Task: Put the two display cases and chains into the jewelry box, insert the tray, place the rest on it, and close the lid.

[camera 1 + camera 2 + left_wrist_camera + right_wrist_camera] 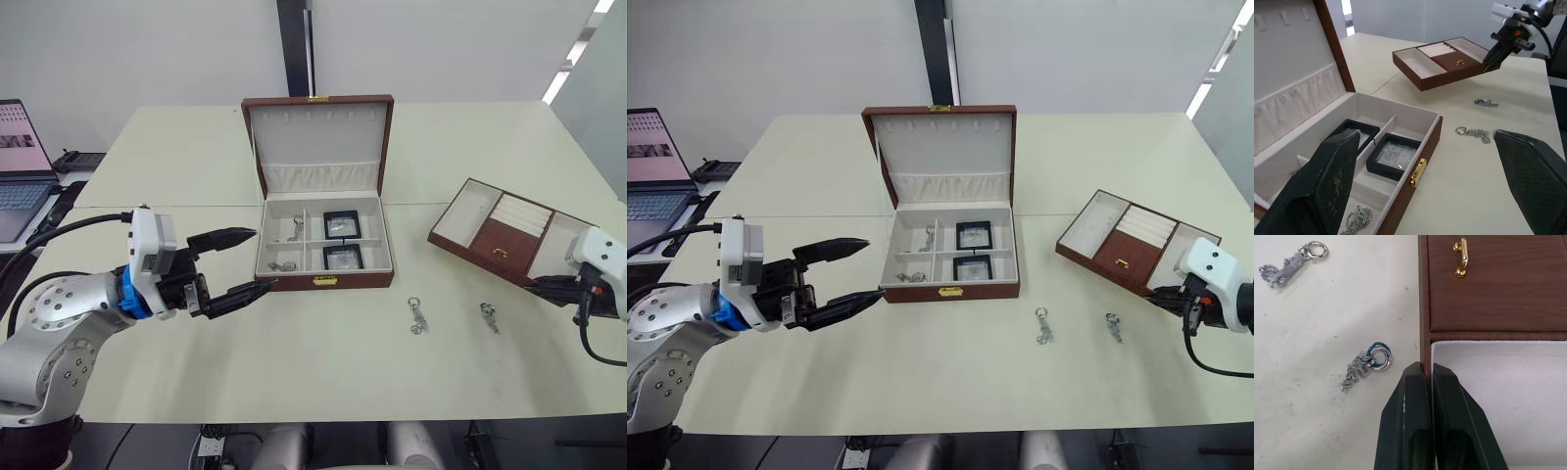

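The jewelry box [323, 281] stands open mid-table with its lid [318, 142] upright. The two display cases [342, 224] [343, 257] lie in its right compartments. The chains [284, 264] lie in the left ones. My left gripper [265, 258] hovers open and empty just left of the box's front corner. At the right, the tray [509, 235] has my right gripper [1425, 369] shut on its near wall and looks slightly raised off the table. The two trinkets [418, 315] [489, 316] lie on the table in front, between box and tray.
A laptop [20, 166] sits on a side surface at the far left. A dark post [294, 44] rises behind the table. The table's front edge [323, 419] runs well below the trinkets.
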You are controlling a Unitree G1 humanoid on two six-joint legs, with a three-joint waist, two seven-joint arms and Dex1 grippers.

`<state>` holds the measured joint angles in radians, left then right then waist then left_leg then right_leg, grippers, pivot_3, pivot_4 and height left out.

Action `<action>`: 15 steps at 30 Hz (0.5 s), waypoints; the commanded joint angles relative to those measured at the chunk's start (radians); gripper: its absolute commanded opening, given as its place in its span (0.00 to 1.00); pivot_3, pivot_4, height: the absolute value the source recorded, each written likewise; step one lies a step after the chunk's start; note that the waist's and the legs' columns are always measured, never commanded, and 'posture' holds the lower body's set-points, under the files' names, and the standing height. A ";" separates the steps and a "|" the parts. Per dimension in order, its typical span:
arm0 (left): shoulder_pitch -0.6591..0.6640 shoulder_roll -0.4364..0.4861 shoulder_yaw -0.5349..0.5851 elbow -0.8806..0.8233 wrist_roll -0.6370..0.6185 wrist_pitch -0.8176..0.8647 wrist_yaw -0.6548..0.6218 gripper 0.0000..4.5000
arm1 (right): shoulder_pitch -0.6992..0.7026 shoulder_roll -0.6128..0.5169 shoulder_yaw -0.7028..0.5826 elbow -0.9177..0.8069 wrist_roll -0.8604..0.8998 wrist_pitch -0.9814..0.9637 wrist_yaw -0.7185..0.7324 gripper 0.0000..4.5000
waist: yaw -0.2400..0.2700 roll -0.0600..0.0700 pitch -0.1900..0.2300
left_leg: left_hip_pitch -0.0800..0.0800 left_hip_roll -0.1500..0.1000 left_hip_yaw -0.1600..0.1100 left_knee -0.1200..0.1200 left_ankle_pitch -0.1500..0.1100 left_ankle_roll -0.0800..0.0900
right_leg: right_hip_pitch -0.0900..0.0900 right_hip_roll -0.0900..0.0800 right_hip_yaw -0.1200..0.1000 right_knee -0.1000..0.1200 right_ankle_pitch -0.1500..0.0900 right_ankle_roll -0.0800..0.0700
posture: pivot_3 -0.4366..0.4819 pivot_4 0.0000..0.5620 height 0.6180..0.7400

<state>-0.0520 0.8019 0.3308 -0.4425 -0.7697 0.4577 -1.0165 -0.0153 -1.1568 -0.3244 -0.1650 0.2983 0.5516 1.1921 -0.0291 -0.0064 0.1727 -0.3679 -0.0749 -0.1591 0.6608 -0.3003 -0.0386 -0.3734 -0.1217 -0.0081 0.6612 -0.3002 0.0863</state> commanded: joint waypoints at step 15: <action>0.134 0.016 0.139 0.027 0.059 -0.121 -0.079 1.00 | -0.068 -0.129 -0.069 -0.208 0.127 0.004 0.147 0.01 | 0.002 0.002 0.002 | 0.000 0.000 0.000 0.000 0.000 0.000 | 0.000 -0.001 0.000 -0.001 0.000 0.000 | 0.48 0.27 1.00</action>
<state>0.0706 0.8089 0.4431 -0.3970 -0.7189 0.3631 -1.0755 -0.0609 -1.2690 -0.3432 -0.3085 0.3834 0.5611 1.3143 -0.0271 -0.0040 0.1744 -0.3681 -0.0741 -0.1591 0.6604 -0.3005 -0.0385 -0.3735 -0.1222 -0.0084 0.6604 -0.3002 0.0862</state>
